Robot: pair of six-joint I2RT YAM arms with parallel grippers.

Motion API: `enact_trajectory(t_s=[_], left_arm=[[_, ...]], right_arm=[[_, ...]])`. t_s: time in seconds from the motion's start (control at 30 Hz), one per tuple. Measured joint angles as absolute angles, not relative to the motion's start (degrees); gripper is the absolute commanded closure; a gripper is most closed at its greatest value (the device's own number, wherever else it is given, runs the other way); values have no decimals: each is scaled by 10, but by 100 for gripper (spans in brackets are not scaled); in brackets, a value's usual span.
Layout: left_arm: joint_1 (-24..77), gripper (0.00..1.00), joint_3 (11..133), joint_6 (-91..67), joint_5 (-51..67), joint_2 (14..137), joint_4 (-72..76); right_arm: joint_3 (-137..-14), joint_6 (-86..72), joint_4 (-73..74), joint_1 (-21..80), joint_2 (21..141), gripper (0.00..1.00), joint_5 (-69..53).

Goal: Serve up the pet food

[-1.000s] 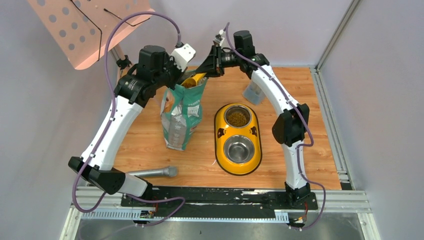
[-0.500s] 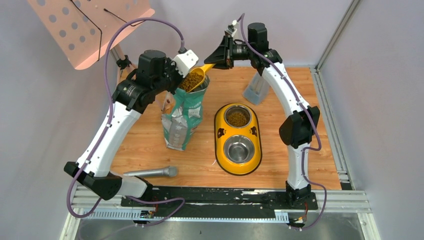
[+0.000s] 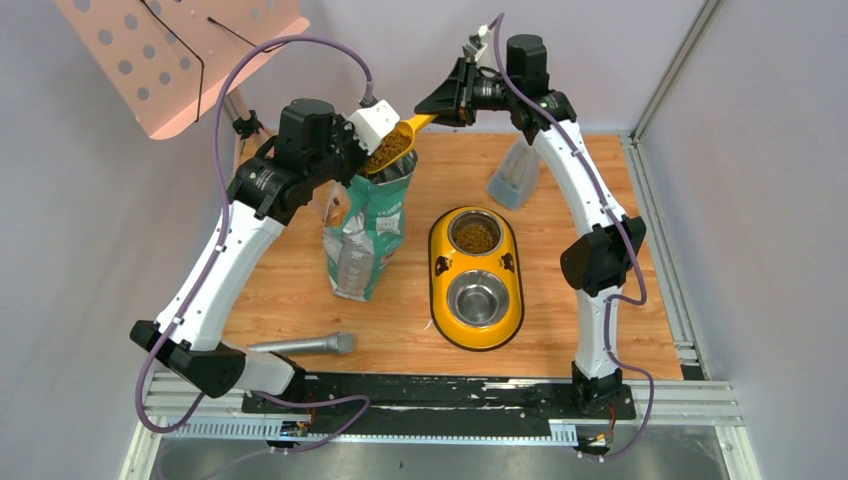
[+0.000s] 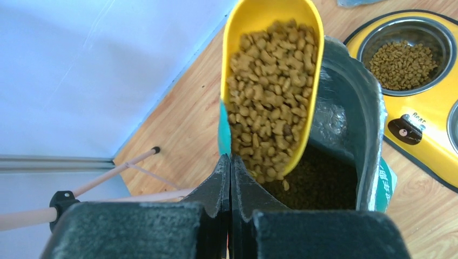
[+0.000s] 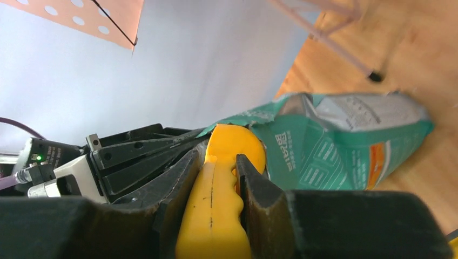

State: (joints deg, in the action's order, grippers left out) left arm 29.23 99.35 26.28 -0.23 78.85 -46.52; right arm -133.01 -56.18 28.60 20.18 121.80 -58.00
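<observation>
Heaped with pet food [image 3: 391, 148] [image 4: 270, 91], the yellow scoop [image 3: 401, 139] [image 4: 254, 16] hangs just above the open mouth of the green-and-silver bag [image 3: 365, 225] [image 4: 351, 102] [image 5: 335, 140]. My right gripper [image 3: 442, 103] [image 5: 219, 157] is shut on the scoop's handle [image 5: 213, 216]. My left gripper [image 3: 352, 150] [image 4: 230, 159] is shut on the bag's teal rim [image 4: 223, 129] and holds it open. More kibble lies inside the bag [image 4: 318, 183]. The yellow double-bowl feeder [image 3: 478, 262] [image 4: 426, 140] holds kibble in its far bowl [image 3: 475, 236] [image 4: 402, 65]; its near bowl [image 3: 479, 298] is bare steel.
A clear plastic container [image 3: 510, 180] stands at the back right, under the right arm. A grey cylinder [image 3: 300, 344] lies by the front edge. A pink perforated board on a stand [image 3: 180, 50] overhangs the back left. Walls close in on both sides.
The right gripper has lifted the scoop up out of the bag, now full of kibble. The left gripper has kept its grip on the bag's rim.
</observation>
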Motion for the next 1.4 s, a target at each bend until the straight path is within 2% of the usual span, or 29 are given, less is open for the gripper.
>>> enact_trajectory(t_s=[0.1,0.4,1.13,1.27,1.4], left_arm=[[292,100,997,263,-6,792,-466],[293,100,998,263,-5,793,-466],[293,100,993,264,-5,792,-459],[293,100,988,267,-7,788,-452],[293,100,988,272,-10,786,-456]], right_arm=[[-1356,-506,316,214,1198,100,-528],[-1319,-444,398,247,1183,100,-456],[-1330,-377,440,261,1181,100,-396],[-1329,-384,435,257,1179,100,-410],[-1270,-453,370,227,1163,100,-484]])
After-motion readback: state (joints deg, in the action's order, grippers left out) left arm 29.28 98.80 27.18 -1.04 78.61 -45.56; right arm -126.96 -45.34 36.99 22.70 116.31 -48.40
